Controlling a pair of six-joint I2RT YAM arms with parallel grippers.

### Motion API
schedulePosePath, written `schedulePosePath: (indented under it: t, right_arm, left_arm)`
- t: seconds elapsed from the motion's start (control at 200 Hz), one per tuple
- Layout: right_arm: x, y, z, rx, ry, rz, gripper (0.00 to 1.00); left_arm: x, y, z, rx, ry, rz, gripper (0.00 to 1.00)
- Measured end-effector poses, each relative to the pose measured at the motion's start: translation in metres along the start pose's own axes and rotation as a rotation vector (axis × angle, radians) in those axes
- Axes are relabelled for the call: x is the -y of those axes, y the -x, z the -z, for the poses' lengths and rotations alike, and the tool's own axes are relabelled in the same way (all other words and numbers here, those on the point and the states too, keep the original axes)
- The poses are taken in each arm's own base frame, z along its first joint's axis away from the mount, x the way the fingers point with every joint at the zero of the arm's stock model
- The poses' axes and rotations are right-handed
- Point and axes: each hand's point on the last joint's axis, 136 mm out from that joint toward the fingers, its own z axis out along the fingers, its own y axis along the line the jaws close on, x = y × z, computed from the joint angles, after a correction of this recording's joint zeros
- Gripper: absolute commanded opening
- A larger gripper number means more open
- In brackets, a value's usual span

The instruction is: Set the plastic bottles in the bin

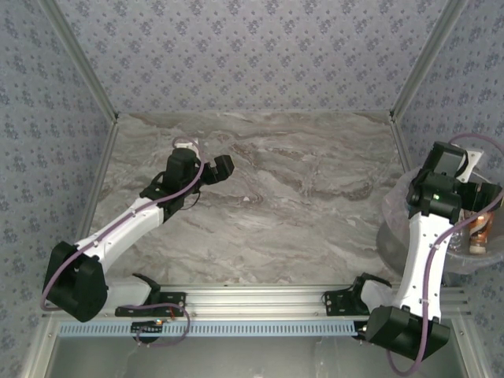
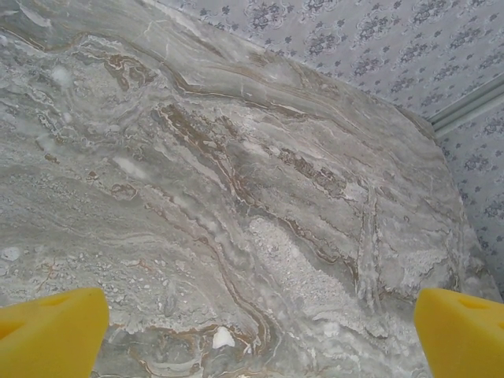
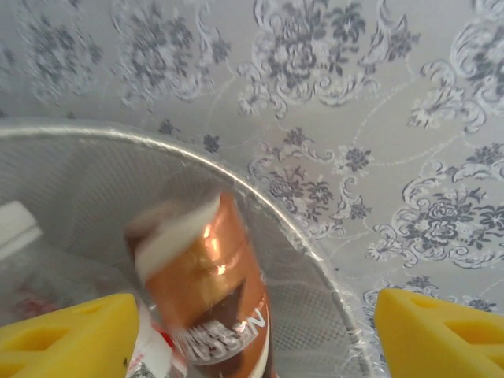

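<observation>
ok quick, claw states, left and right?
Left claw: open, holding nothing.
Right claw: open over the bin; brown-labelled bottle loose in the bin below its fingers, not gripped.

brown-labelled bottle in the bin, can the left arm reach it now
Probably not: the left gripper is far across the table, and the right arm leans over the bin holding that bottle.

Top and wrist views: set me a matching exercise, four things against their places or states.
1 left jaws
2 right jaws
3 brown bottle
4 bin

A blurred, inside the bin
B open over the marble table
C at the table's right edge
D open above the bin

Pairs: 1-B, 2-D, 3-A, 4-C
</observation>
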Motion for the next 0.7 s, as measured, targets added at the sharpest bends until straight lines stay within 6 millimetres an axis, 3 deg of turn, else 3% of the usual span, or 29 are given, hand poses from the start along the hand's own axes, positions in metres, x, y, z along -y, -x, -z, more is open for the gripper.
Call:
schedulePosePath:
  t: [0.245, 0.335, 0.55, 0.7]
  right_arm:
    - [-0.011, 0.039, 0.039, 0.139, 0.116, -0.054, 0.90]
    - [-0.027, 0.048, 0.054, 0.183, 0.192, -0.060, 1.00]
    - [-0.086, 0.068, 0.103, 0.302, 0.513, -0.107, 1.00]
    - [-0.136, 0.079, 0.146, 0.375, 0.822, -0.192, 1.00]
  left_arm:
    - [-0.002, 0.001, 0.000, 0.007, 0.010, 0.000, 0.99]
    - [-0.002, 0.001, 0.000, 0.009, 0.013, 0.000, 1.00]
    - [-0.011, 0.001, 0.002, 0.011, 0.054, 0.000, 0.99]
    - [-0.022, 0.014, 0.017, 0.059, 0.100, -0.007, 1.00]
